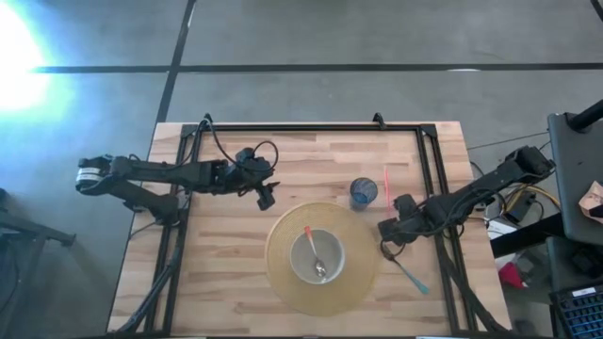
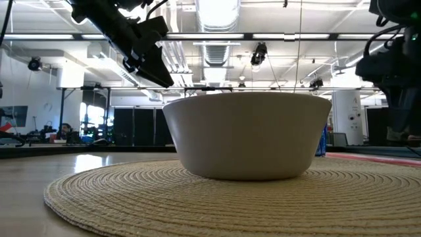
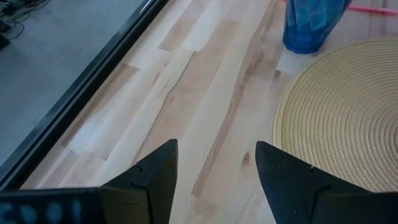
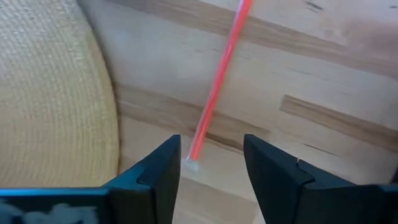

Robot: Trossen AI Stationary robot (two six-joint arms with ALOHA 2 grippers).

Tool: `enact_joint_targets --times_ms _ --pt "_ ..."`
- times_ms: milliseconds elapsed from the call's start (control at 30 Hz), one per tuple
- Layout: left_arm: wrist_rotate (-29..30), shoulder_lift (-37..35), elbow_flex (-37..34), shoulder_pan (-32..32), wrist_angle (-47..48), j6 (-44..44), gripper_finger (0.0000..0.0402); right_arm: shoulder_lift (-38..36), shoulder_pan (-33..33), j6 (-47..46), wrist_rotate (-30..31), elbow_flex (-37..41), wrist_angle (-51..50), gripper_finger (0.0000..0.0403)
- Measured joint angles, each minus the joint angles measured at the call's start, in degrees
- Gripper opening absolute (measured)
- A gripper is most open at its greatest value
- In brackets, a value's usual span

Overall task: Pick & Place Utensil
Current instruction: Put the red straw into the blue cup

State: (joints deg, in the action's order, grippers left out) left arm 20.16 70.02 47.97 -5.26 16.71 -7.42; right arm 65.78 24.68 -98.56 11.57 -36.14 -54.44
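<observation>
A white bowl stands on a round woven placemat. A spoon with an orange handle lies inside it. A pink-handled utensil lies flat on the table beside a blue cup. In the right wrist view the utensil's handle runs up from just in front of the fingers. My right gripper is open, low over the table at the mat's right edge. My left gripper is open and raised above the table, off the mat's far left edge.
A teal-handled utensil lies on the table right of the mat, near my right arm. A black frame borders the table's far, left and right sides. Bare wood shows left of the mat.
</observation>
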Motion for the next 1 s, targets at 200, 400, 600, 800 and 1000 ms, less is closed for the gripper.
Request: enact_joint_targets --times_ms 200,400,600,800,1000 --pt "0.01 0.0 0.0 -0.04 -0.02 -0.03 0.0208 0.44 -1.35 2.45 0.0 0.0 4.01 0.0171" --pt "0.02 0.0 0.0 -0.03 -0.11 -0.17 0.0208 4.33 -3.08 7.05 -0.03 0.0 6.67 0.0164" --pt "0.02 0.0 0.0 -0.04 -0.18 -0.22 0.0208 8.37 -4.06 8.72 -0.09 0.0 6.71 0.0168" --pt "0.02 0.0 0.0 -0.04 -0.2 -0.54 0.0208 11.79 -6.38 10.45 -1.27 0.0 6.78 0.0164" --pt "0.02 0.0 0.0 -0.04 -0.22 -0.55 0.0208 15.41 -7.14 12.0 -2.89 0.0 6.81 0.0148"
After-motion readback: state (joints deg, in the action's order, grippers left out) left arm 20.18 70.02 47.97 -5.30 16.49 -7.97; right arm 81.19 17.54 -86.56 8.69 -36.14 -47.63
